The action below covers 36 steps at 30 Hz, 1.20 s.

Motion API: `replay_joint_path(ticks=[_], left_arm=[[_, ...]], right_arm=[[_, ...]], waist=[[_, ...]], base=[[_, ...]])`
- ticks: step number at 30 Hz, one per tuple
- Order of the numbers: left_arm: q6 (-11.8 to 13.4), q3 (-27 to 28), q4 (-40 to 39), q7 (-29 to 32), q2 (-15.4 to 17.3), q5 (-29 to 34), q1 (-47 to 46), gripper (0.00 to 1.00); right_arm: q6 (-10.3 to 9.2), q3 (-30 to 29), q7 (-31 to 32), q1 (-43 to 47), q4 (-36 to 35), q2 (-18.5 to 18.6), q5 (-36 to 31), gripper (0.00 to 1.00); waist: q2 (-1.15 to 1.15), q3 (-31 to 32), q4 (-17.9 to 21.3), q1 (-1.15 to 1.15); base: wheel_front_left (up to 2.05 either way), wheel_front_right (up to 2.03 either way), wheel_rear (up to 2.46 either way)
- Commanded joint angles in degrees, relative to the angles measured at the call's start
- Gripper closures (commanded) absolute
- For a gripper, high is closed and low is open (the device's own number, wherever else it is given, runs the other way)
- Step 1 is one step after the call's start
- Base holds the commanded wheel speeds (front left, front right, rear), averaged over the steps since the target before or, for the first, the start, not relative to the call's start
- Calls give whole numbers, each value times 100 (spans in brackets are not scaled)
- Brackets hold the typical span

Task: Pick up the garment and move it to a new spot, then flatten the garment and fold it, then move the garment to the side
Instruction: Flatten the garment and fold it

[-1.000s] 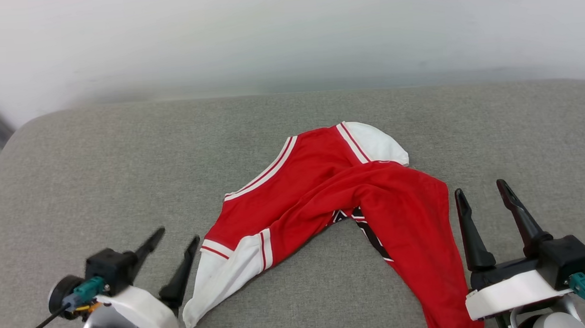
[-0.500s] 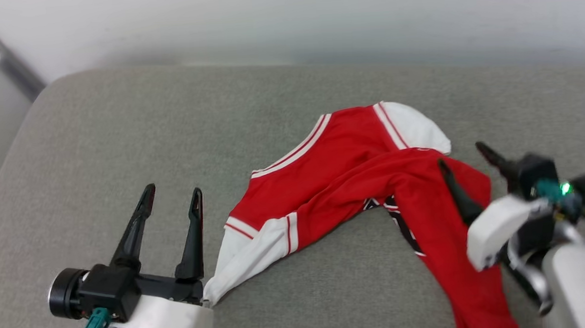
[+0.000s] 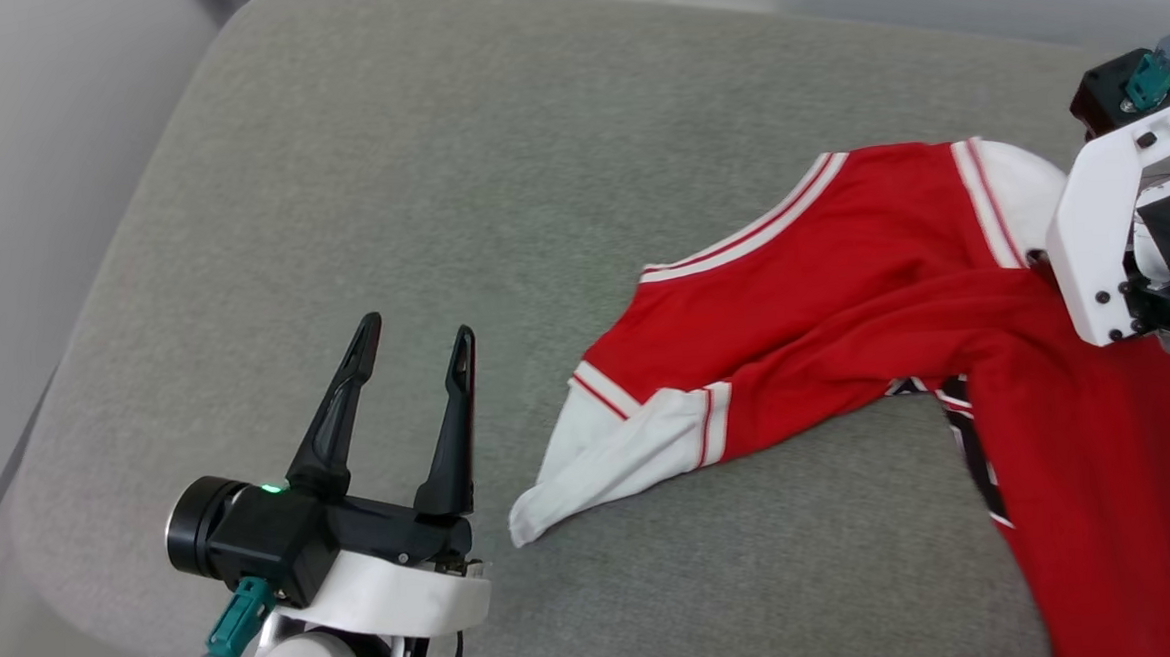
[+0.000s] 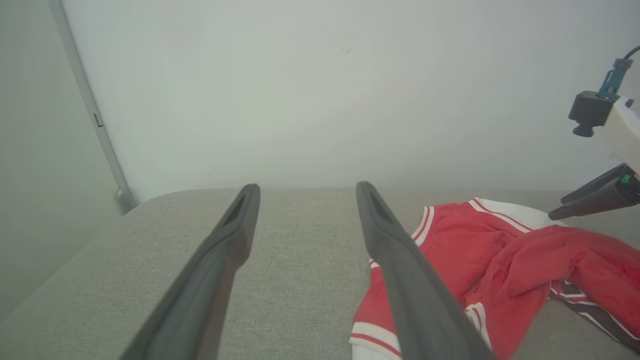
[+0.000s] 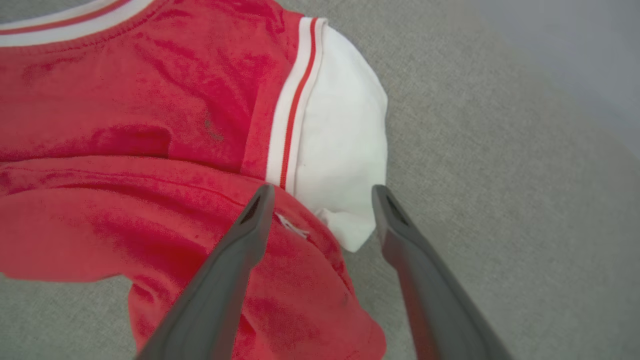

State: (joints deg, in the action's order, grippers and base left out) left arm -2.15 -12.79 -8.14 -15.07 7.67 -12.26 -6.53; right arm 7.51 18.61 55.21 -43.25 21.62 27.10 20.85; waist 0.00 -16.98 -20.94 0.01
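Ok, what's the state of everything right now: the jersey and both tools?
garment: crumpled, folded over itself, lying on the grey cushion, not gripped.
left tool: open, empty, over bare cushion beside the garment.
right tool: open, empty, poised over the corner of the garment's far white sleeve.

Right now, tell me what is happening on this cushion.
A two-armed robot seems set to pick up a red sports jersey with white sleeve panels, which lies crumpled on the grey fabric cushion. The right end effector hangs open over the far white sleeve and a red fold; whether it touches the cloth is unclear. The left end effector is open too, beside the near white sleeve and apart from it. Nothing is held.
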Motion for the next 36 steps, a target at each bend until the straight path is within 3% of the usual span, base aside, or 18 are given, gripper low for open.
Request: replay_joint_path(ticks=[1, 6, 10, 11, 12, 13, 27, 36], left_arm=[[-42, 37, -29, -14, -64, 43, -79, 0], [-202, 136, -63, -14, -253, 127, -62, 0], [-287, 260, -51, -14, -345, 171, 27, 0], [-295, 299, -41, -14, -357, 178, 48, 0], [-306, 327, -25, -14, -364, 195, 75, 0], [-327, 349, -9, -15, -372, 210, 97, 0], [-457, 729, 77, -15, -339, 407, 246, 0], [-494, 976, 55, -15, -261, 478, 530, 0]], right_arm=[[-4, 54, 103, -103, 148, 58, 13, 0], [-4, 235, 348, -94, 789, 302, -55, 0], [0, 159, 479, 329, 1238, 120, 254, 0], [7, 197, 569, 471, 1308, 85, 316, 6], [7, 277, 602, 589, 1318, 96, 357, 89], [7, 318, 557, 672, 1309, 132, 382, 100], [-7, 121, -889, 1047, 750, 598, 335, 100], [-5, -493, -1359, 2155, -116, 742, 115, 100]], waist=[[0, -227, -331, -1], [0, -290, -609, -1], [0, -256, -659, -1], [0, -243, -650, -1], [0, -230, -632, -1], [0, -210, -605, -1], [0, 496, 244, -1], [0, 962, 894, -1]], base=[[0, 0, 0], [0, 0, 0], [0, 0, 0], [0, 0, 0], [0, 0, 0], [0, 0, 0], [0, 0, 0], [0, 0, 0]])
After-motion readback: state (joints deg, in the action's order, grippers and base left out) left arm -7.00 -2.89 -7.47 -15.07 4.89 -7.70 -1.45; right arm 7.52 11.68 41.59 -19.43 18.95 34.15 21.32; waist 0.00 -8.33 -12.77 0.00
